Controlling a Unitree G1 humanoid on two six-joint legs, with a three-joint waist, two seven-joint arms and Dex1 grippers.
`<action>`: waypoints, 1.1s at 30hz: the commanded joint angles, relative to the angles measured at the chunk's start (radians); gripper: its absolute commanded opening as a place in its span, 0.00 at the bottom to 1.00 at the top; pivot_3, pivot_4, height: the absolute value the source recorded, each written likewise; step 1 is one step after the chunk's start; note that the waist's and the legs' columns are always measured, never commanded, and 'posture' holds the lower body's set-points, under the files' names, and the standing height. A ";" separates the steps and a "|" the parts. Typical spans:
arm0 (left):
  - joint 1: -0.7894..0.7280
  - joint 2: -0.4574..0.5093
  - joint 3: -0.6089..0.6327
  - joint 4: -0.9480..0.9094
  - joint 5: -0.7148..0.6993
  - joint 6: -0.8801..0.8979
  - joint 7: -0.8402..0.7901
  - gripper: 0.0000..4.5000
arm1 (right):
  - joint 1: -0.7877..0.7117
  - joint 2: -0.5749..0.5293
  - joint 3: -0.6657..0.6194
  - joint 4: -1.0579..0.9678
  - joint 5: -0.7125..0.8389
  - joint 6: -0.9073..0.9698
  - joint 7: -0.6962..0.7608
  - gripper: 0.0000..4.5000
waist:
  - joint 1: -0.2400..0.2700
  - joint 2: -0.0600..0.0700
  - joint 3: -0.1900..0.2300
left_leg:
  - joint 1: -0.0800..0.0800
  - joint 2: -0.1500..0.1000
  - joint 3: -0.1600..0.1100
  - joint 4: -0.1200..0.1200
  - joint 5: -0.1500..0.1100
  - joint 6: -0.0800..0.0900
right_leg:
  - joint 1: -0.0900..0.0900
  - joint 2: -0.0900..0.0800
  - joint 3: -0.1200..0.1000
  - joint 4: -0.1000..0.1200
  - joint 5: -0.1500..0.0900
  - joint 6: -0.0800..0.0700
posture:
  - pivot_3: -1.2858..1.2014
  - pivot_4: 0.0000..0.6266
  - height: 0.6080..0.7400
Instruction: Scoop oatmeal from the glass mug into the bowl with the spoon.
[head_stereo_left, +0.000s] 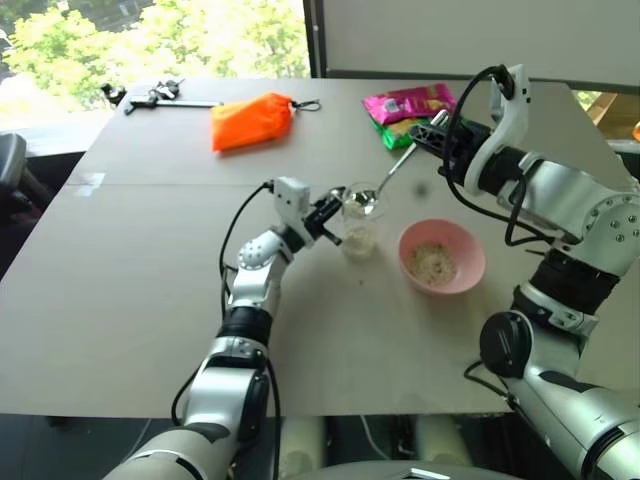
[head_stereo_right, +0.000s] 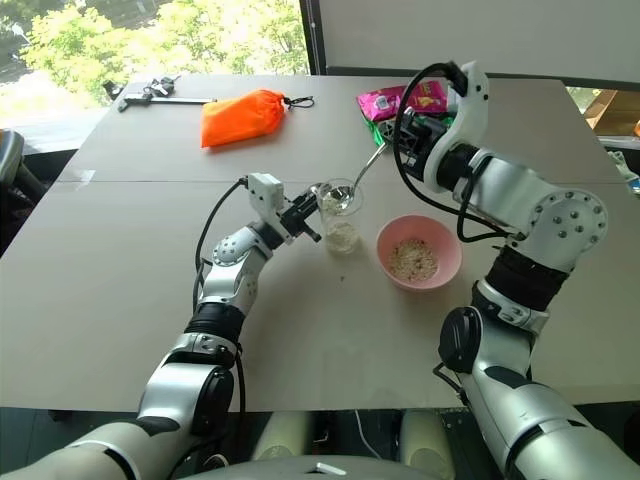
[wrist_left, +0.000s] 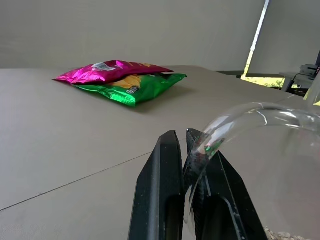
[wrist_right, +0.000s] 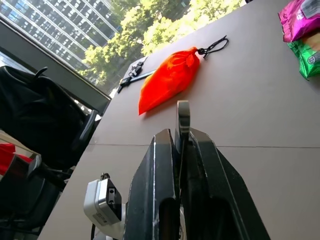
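The glass mug (head_stereo_left: 360, 226) stands on the table with a little oatmeal (head_stereo_left: 360, 243) at its bottom. My left gripper (head_stereo_left: 333, 218) is shut on its thin handle (wrist_left: 240, 117), which passes between the black fingers (wrist_left: 162, 190). My right gripper (head_stereo_left: 440, 132) is shut on the handle of the spoon (head_stereo_left: 388, 175), held above the table behind the mug. The spoon slants down to the mug, its small bowl at the mug's rim. Just to the right sits the pink bowl (head_stereo_left: 470, 255), holding a small heap of oatmeal (head_stereo_left: 432, 263).
An orange pouch (head_stereo_left: 250, 120) lies at the back middle of the table. Pink and green snack packets (head_stereo_left: 405, 108) lie at the back right, close behind my right gripper. A black tool (head_stereo_left: 155, 97) rests at the far left corner. A dark chair (head_stereo_left: 12, 170) stands off the table's left edge.
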 joint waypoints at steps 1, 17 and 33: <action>0.012 -0.025 0.008 0.007 -0.016 -0.029 -0.003 0.02 | 0.021 -0.029 -0.011 -0.008 0.122 -0.063 -0.086 0.00 | -0.001 0.000 0.000 | 0.000 0.000 0.000 0.000 0.000 0.000 | 0.000 0.000 0.000 0.000 0.000 0.000 | 0.52 0.24 0.66; 0.005 -0.085 0.043 0.046 -0.034 -0.077 0.010 0.02 | 0.175 -0.251 0.211 -0.033 0.582 -0.438 -0.350 0.00 | -0.002 0.000 0.000 | 0.000 0.000 0.000 0.000 0.000 0.000 | 0.000 0.000 0.000 0.000 0.000 0.000 | 0.52 0.24 0.66; 0.014 -0.089 0.032 0.027 -0.035 -0.077 -0.007 0.02 | 0.289 -0.303 0.294 -0.072 0.657 -0.640 -0.283 0.00 | 0.000 0.000 0.000 | 0.000 0.000 0.000 0.000 0.000 0.000 | 0.000 0.000 0.000 -0.001 0.000 0.000 | 0.52 0.24 0.66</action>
